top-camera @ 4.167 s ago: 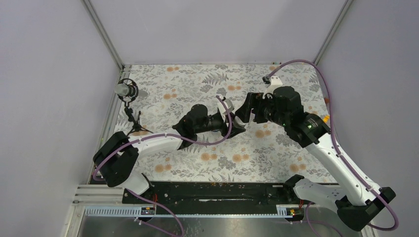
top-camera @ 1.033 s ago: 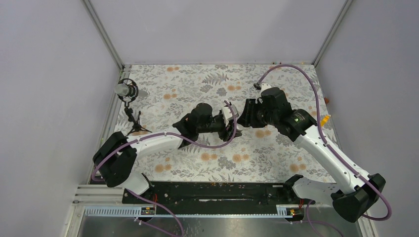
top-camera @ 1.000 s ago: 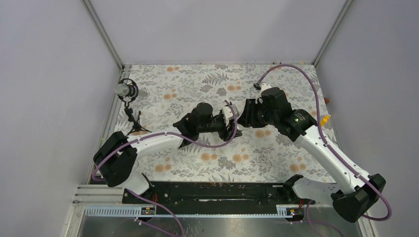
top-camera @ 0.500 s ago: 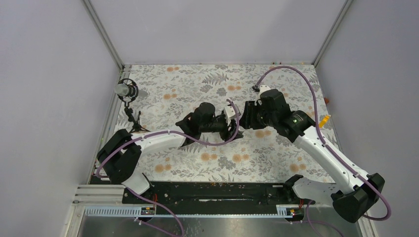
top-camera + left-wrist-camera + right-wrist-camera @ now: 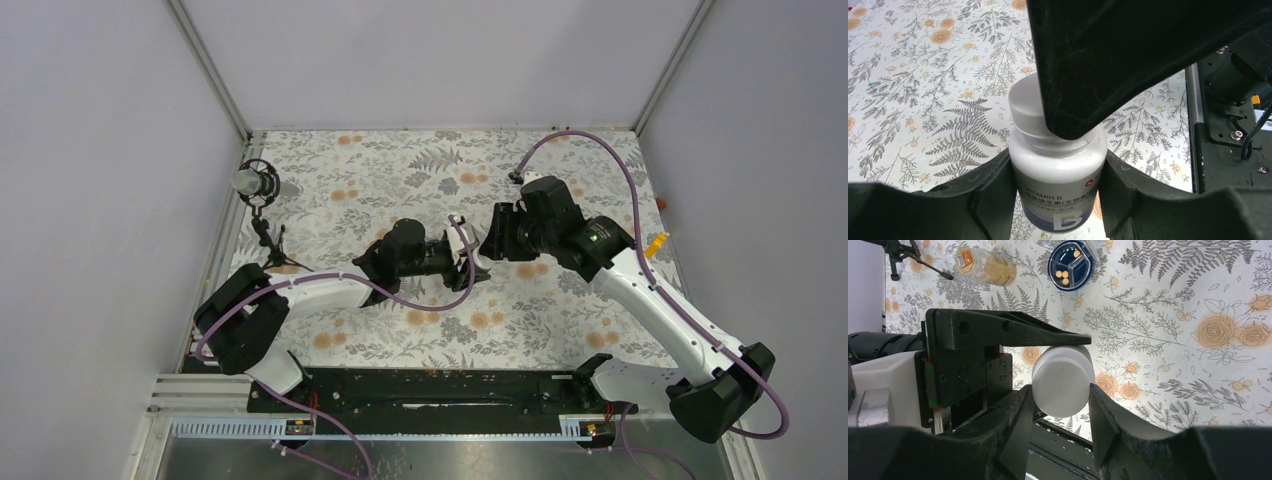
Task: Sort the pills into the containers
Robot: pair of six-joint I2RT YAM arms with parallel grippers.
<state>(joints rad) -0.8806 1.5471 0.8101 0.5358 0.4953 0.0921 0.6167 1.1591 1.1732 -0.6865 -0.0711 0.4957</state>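
A white bottle labelled VITAMIN B is held off the table, and my left gripper is shut on its body. My right gripper is shut on the bottle's white cap; in the left wrist view one of its black fingers covers most of that cap. From above, the left gripper and the right gripper meet over the mat's middle. An amber bottle lies on its side. Beside it a round blue divided dish holds a few orange pills.
A microphone on a small tripod stands at the mat's left edge. A black rail runs along the near edge between the arm bases. A small orange piece lies at the right edge. Walls close in on three sides.
Both arms have shifted slightly with the bottle still between them: the left gripper has drawn a little nearer and the right wrist has followed. The left grip has not changed; the right gripper has closed on the cap.
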